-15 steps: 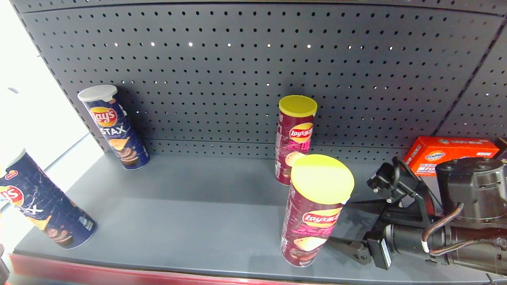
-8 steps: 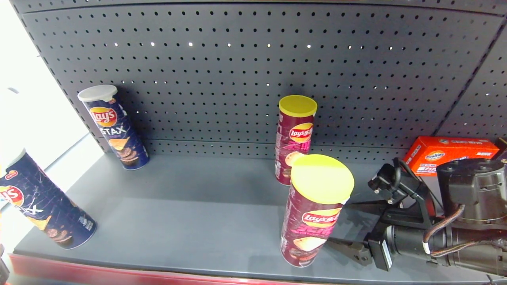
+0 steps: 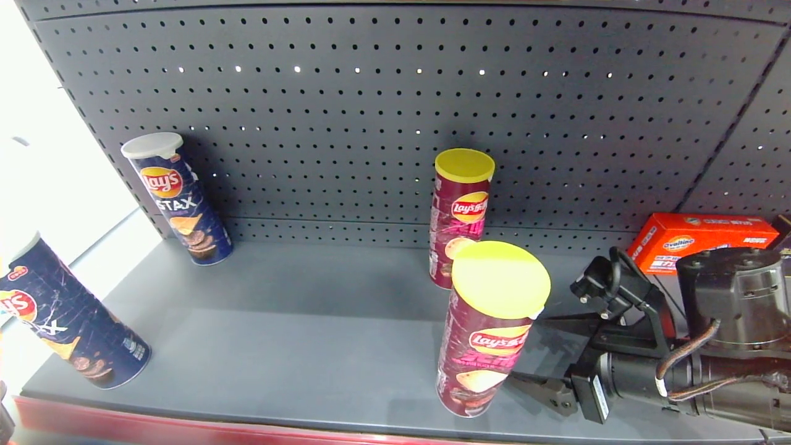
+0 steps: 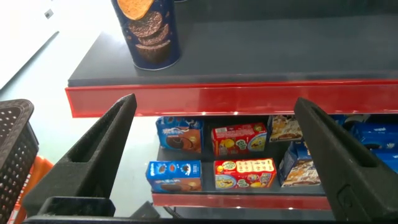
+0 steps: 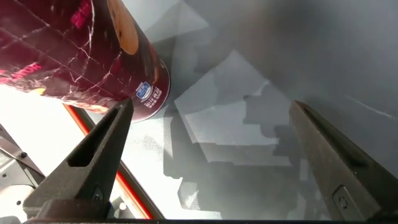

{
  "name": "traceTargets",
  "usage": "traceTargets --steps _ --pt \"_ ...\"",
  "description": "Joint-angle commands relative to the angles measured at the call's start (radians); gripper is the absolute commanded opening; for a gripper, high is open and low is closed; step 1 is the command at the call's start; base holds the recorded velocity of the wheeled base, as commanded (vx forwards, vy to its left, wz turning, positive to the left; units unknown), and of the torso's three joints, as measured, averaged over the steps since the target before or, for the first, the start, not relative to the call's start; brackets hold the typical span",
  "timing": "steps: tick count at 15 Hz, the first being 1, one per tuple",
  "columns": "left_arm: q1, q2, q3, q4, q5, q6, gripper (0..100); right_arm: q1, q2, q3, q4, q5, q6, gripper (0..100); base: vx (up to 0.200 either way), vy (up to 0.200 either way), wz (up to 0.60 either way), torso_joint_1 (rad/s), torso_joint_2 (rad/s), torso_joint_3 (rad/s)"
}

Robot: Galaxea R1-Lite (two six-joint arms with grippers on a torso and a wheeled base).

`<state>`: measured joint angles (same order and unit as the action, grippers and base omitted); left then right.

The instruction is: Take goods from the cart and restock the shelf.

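Two maroon chip cans with yellow lids stand on the grey shelf (image 3: 309, 334): one at the back (image 3: 460, 216), one near the front edge (image 3: 488, 334). My right gripper (image 3: 547, 355) lies just right of the front can, open, with nothing between its fingers. In the right wrist view the front can's base (image 5: 112, 56) sits past one fingertip of the open right gripper (image 5: 211, 106). My left gripper (image 4: 211, 106) hangs open and empty below the shelf's red front edge (image 4: 236, 99), under a blue can (image 4: 146, 31).
Two blue chip cans stand on the shelf's left, one at the back (image 3: 176, 198) and one at the front corner (image 3: 68, 321). An orange box (image 3: 698, 238) sits at the back right. Lower shelves hold small boxes (image 4: 236, 155). A black basket (image 4: 12, 143) stands beside them.
My right arm has edged slightly to the left, and the front maroon can has shifted a touch left with it. Nothing else has moved.
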<state>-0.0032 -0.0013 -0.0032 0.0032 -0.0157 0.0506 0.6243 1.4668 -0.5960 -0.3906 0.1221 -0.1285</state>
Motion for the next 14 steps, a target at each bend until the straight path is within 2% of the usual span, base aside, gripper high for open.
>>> traceTargets --steps 1,7,11,14 --pt "0.000 0.001 0.000 0.000 0.000 0.000 100 0.006 0.015 -0.002 -0.011 0.001 0.000 100 0.000 0.000 0.00 0.000 0.00 0.000" --pt "0.000 0.001 0.000 0.000 0.000 0.000 100 0.020 0.021 0.001 -0.019 0.001 0.001 100 0.000 0.000 0.00 0.000 0.00 0.000" --pt "0.000 0.001 0.000 0.000 0.000 0.000 100 0.015 -0.013 0.051 -0.019 0.001 0.001 100 0.000 0.000 0.00 0.000 0.00 0.000" --pt "0.000 0.001 0.000 0.000 -0.001 0.000 100 0.018 0.000 0.022 -0.019 0.001 0.000 100 0.000 0.000 0.00 0.000 0.00 0.000"
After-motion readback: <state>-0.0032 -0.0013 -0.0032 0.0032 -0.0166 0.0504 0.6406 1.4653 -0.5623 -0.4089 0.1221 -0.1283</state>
